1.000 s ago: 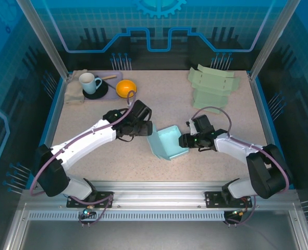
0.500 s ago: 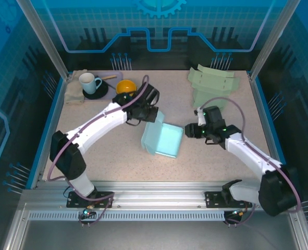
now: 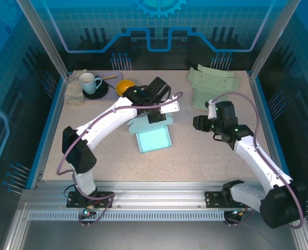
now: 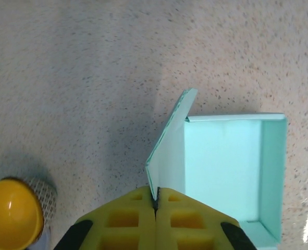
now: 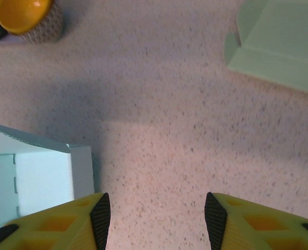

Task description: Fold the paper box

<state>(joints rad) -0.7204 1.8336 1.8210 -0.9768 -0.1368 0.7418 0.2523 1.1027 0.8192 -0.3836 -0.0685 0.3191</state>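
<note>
The pale blue paper box (image 3: 154, 138) lies in the middle of the table with its open side up and its walls partly raised. My left gripper (image 3: 156, 119) reaches it from the far side and is shut on a thin upright flap at the box's edge, seen pinched between the yellow fingers (image 4: 138, 219) in the left wrist view, where the box (image 4: 221, 172) spreads to the right. My right gripper (image 3: 198, 124) hovers open to the right of the box, apart from it. In the right wrist view the right gripper (image 5: 156, 219) has bare table between its fingers, and the box's corner (image 5: 39, 177) is at lower left.
A stack of flat pale green boxes (image 3: 213, 86) lies at the back right. A yellow bowl (image 3: 125, 87), a white mug (image 3: 89, 82) on a dark saucer and a folded cloth (image 3: 73, 94) sit at the back left. Blue walls rim the table.
The left gripper has shut on the box's flap and turned the box. The right gripper has drawn back to the right, off the box.
</note>
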